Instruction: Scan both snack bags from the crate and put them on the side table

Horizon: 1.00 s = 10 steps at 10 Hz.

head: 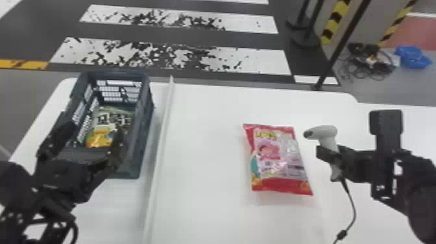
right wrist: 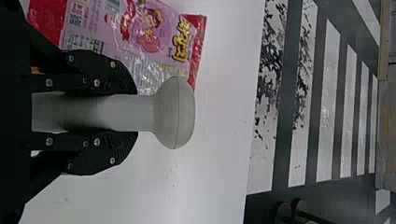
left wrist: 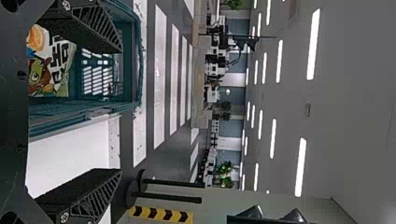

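Note:
In the head view my left gripper [head: 89, 138] stands open over the near part of the crate [head: 147, 129], its fingers apart. The green and yellow snack bag [head: 112, 121] lies inside the crate. From the left wrist view, the open left gripper [left wrist: 119, 109] has the crate [left wrist: 126, 109] and the bag [left wrist: 51, 65] beyond its fingers. My right gripper [head: 331, 157] is shut on the grey-white scanner [head: 327, 139], right of the red and pink snack bag [head: 279, 159] on the table. The right wrist view shows that gripper [right wrist: 133, 112] around the scanner handle [right wrist: 112, 112], beside the pink bag [right wrist: 144, 32].
A raised white strip [head: 159, 146] runs along the white table [head: 201, 146] between crate and pink bag. The scanner's cable [head: 353, 207] hangs toward the near edge. Black posts [head: 340, 45] stand behind the table at the right.

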Each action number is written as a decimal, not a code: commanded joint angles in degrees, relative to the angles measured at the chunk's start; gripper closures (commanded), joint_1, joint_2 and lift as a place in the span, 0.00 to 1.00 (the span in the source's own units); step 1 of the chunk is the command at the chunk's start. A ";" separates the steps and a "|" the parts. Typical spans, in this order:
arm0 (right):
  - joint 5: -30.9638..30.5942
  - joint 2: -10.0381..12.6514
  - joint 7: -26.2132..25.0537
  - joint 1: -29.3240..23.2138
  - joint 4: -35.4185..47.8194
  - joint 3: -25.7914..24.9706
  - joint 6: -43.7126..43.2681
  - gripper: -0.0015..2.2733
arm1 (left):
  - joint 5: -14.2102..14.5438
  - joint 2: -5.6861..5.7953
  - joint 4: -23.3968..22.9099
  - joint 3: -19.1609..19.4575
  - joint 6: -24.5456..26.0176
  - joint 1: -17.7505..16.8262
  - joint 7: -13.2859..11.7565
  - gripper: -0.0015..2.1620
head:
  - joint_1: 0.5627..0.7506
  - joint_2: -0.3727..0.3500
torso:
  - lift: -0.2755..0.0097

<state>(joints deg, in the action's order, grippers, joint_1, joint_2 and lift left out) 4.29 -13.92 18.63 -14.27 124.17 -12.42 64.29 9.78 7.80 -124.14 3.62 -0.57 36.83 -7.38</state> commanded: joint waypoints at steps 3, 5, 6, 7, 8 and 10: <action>0.54 -2.25 0.00 3.90 -15.27 -4.19 -14.93 0.99 | -0.02 0.02 -0.05 0.07 0.00 0.00 -0.09 0.04 | 0.70 0.27 | 0.66; 0.19 -3.48 0.00 6.53 -23.45 -4.11 -20.20 0.99 | -0.02 -0.07 -0.05 0.07 0.00 0.09 -0.09 0.04 | 0.70 0.21 | 0.66; -0.07 -3.74 0.00 7.68 -26.88 -3.58 -23.19 0.99 | -0.02 -0.07 -0.05 0.07 0.00 0.09 -0.09 0.04 | 0.70 0.20 | 0.66; -0.51 -3.92 -0.09 8.82 -29.95 -2.88 -25.65 0.99 | 0.06 -0.07 -0.05 0.07 0.00 0.09 -0.09 0.04 | 0.70 0.18 | 0.66; -1.04 -4.10 -0.17 9.79 -32.24 -2.17 -26.53 0.99 | 0.06 -0.07 -0.14 0.07 0.00 0.09 -0.09 0.04 | 0.70 0.18 | 0.66; -1.92 -4.36 -0.17 11.19 -35.67 -0.94 -27.76 0.99 | 0.06 0.02 -0.14 0.07 0.00 0.09 -0.09 0.04 | 0.70 0.18 | 0.66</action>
<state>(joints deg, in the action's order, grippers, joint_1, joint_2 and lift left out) 2.62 -18.21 18.45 -3.57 89.62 -13.77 36.70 9.83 7.79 -124.22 3.69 -0.57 36.92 -7.47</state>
